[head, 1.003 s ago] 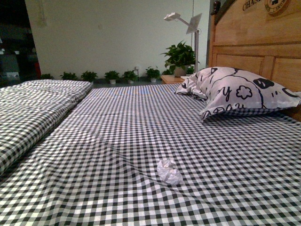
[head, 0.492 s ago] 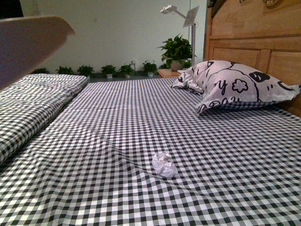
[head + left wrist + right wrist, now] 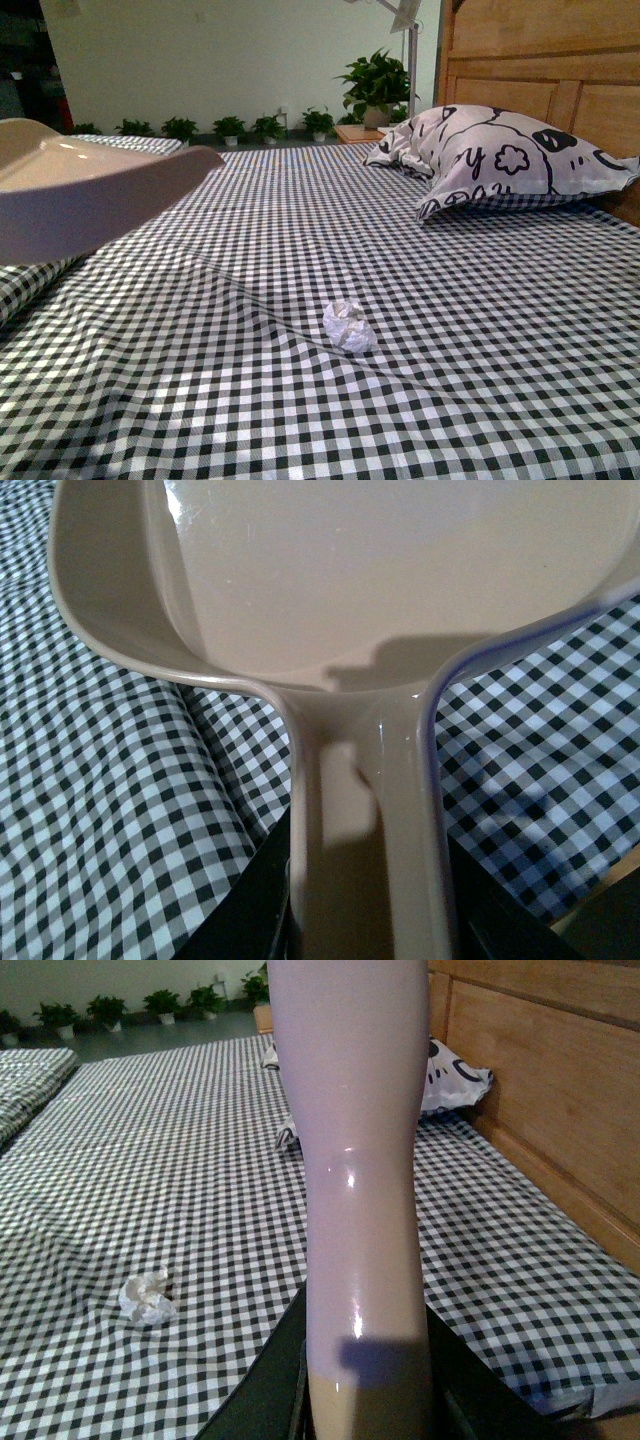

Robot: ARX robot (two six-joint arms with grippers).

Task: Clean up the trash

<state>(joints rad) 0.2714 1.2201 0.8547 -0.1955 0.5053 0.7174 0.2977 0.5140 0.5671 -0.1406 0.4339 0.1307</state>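
Note:
The trash [image 3: 349,325] is a small crumpled white paper wad lying on the black-and-white checked bed sheet [image 3: 300,240], near the middle front. It also shows in the right wrist view [image 3: 147,1296]. The pink dustpan [image 3: 90,195] hangs in the air at the left, well left of and above the wad. My left gripper [image 3: 365,920] is shut on the dustpan [image 3: 380,600] at its handle. My right gripper [image 3: 365,1400] is shut on the pale brush handle [image 3: 355,1140]; the brush head is out of view. Neither gripper shows in the front view.
A black-and-white patterned pillow [image 3: 500,160] lies at the back right against the wooden headboard [image 3: 540,60]. A folded checked quilt [image 3: 130,145] lies at the left behind the dustpan. Potted plants [image 3: 375,90] and a lamp stand beyond the bed.
The dustpan has come into the front view from the upper left and dropped lower and further right. The view has tilted down slightly. The wad has not moved.

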